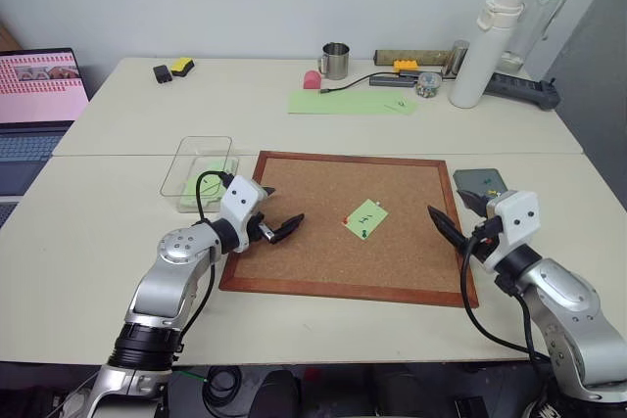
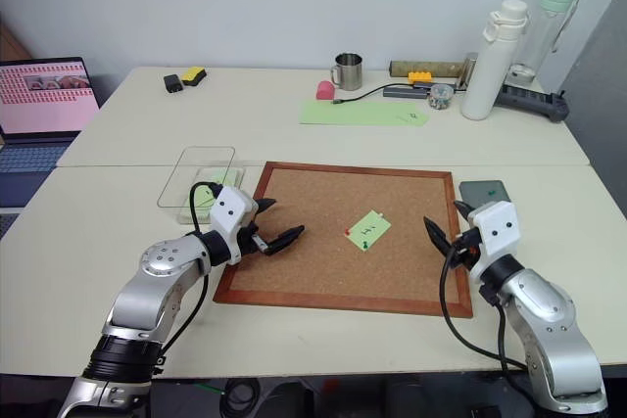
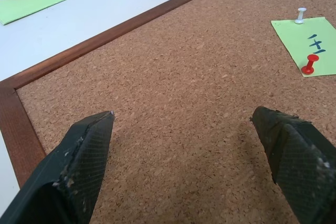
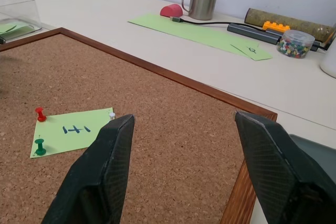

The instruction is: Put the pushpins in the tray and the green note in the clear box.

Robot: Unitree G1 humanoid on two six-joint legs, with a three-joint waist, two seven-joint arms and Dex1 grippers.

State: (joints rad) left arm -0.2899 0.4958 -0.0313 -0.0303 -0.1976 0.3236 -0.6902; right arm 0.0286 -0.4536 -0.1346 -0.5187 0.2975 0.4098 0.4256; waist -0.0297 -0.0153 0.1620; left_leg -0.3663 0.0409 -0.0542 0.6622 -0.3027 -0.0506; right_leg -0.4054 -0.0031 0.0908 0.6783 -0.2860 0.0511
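Observation:
The green note (image 1: 366, 219) lies on the corkboard (image 1: 294, 261), pinned by a red pushpin (image 4: 40, 113), a green pushpin (image 4: 40, 146) and a white one (image 4: 112, 114). My left gripper (image 1: 284, 210) hovers open over the board, left of the note, with nothing between its fingers. Open and empty too, my right gripper (image 1: 454, 210) stands over the board's right edge, pointing at the note. The grey tray (image 1: 482, 183) sits just off the board's right side, beside my right hand. The clear box (image 1: 201, 171) rests by the board's far left corner with a greenish sheet inside.
On the far table lie a long pale green strip (image 1: 353, 102), a metal mug (image 1: 335, 61), a jar of pins (image 1: 427, 83), a cable and two tall bottles (image 1: 485, 46). A laptop (image 1: 39, 95) stands at the far left.

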